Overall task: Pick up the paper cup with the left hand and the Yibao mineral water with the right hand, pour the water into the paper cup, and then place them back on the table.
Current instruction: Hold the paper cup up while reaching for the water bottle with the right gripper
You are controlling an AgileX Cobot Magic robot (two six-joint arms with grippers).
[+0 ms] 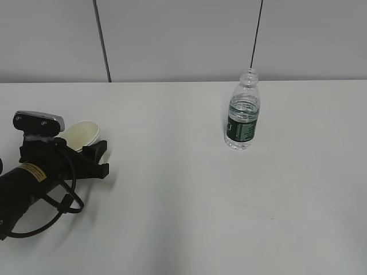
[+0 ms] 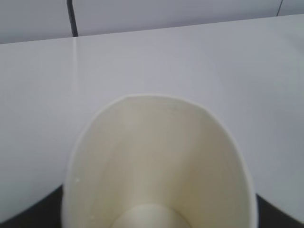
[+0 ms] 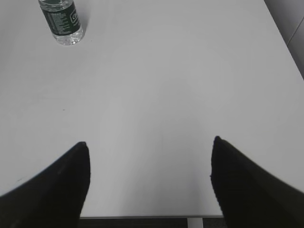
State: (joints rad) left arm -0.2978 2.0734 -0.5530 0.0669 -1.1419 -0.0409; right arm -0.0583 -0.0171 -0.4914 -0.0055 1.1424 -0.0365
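Observation:
The paper cup is cream-white and sits tilted in my left gripper at the table's left side. In the left wrist view the cup fills the frame, its mouth open toward the camera, with black fingers at both lower corners pressing its sides. The Yibao mineral water stands upright and capless at the right centre of the table, well away from the cup. My right gripper is open wide and empty over the table's near edge. The bottle is far ahead at its upper left.
A grey panelled wall runs behind the table. The table's front edge lies just under my right gripper, and its right edge shows in the right wrist view. My right arm is out of the exterior view.

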